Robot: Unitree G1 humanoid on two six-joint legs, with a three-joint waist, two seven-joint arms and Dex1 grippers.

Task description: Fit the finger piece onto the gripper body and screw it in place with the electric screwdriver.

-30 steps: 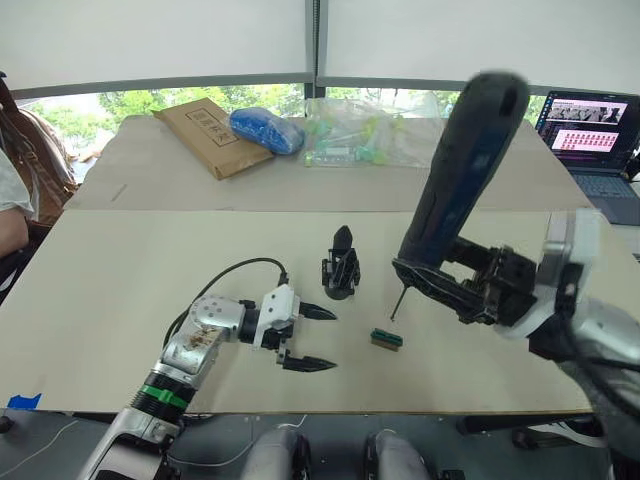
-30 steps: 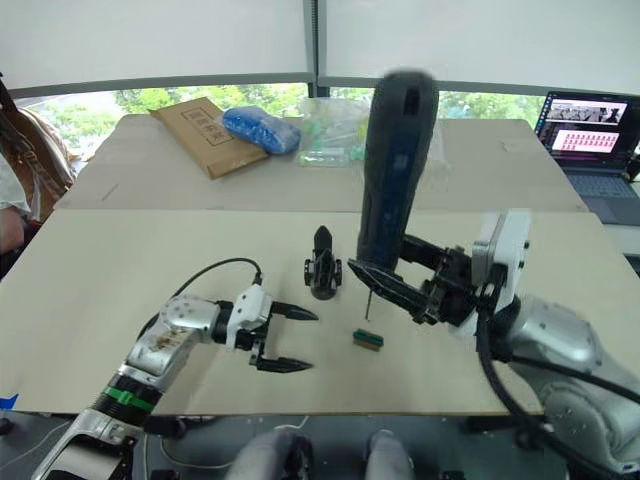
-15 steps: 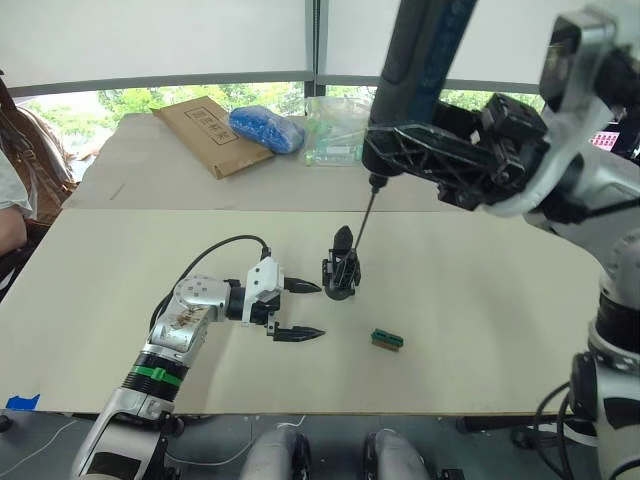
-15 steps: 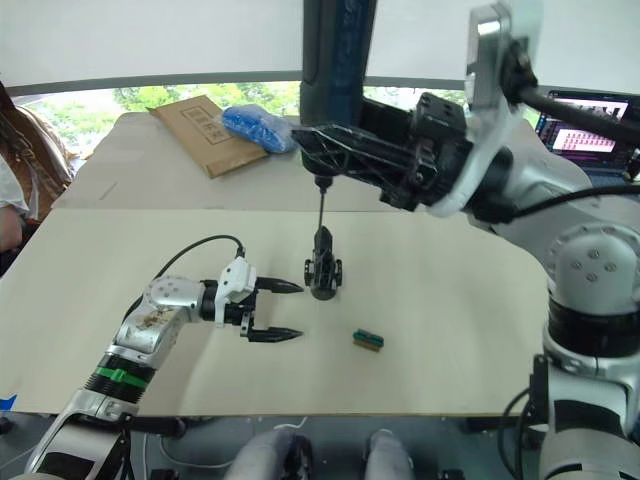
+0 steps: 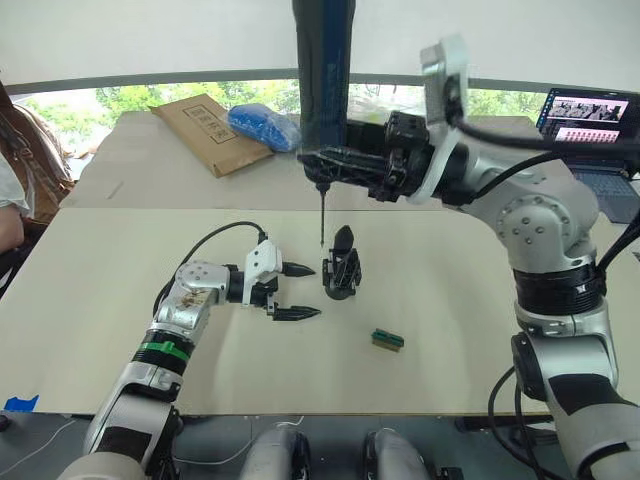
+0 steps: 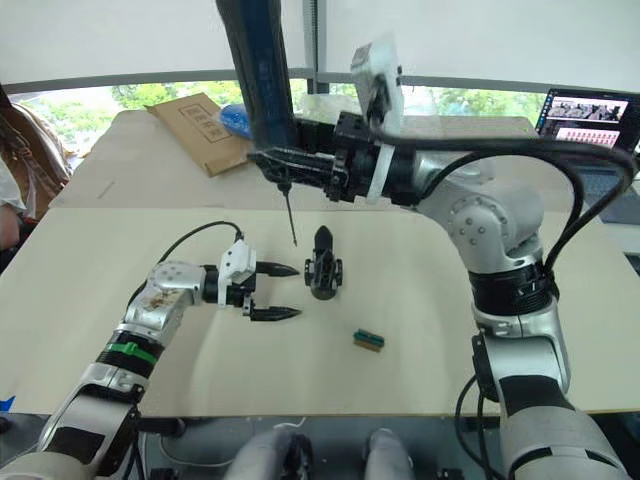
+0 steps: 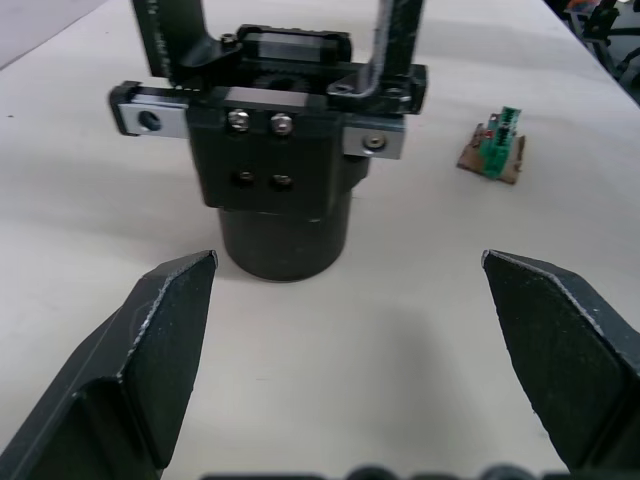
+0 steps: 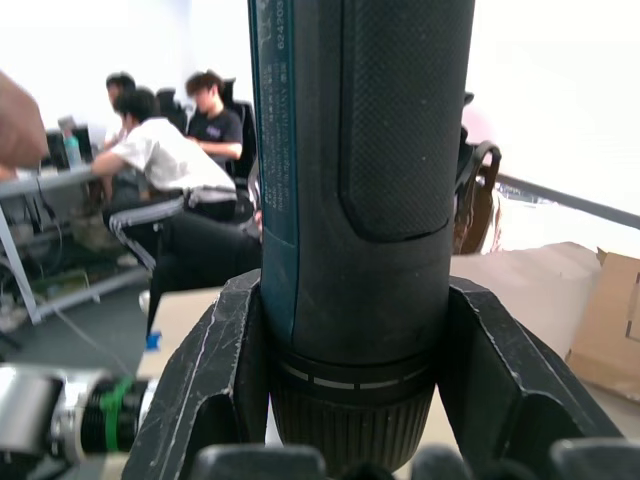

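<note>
Above gripper body (image 5: 341,276), right claw (image 5: 340,165) grips electric screwdriver (image 5: 322,75) upright

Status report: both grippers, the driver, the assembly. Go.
Left gripper open, empty, beside black gripper body. Right gripper shut on dark blue electric screwdriver, upright, thin bit hanging just left of the body. Small green block lies apart.

left claw (image 5: 293,291) lies low and level, fingers spread wide, holding nothing. right claw (image 5: 335,165) is raised high, arm reaching leftward, fingers clamped.
</note>
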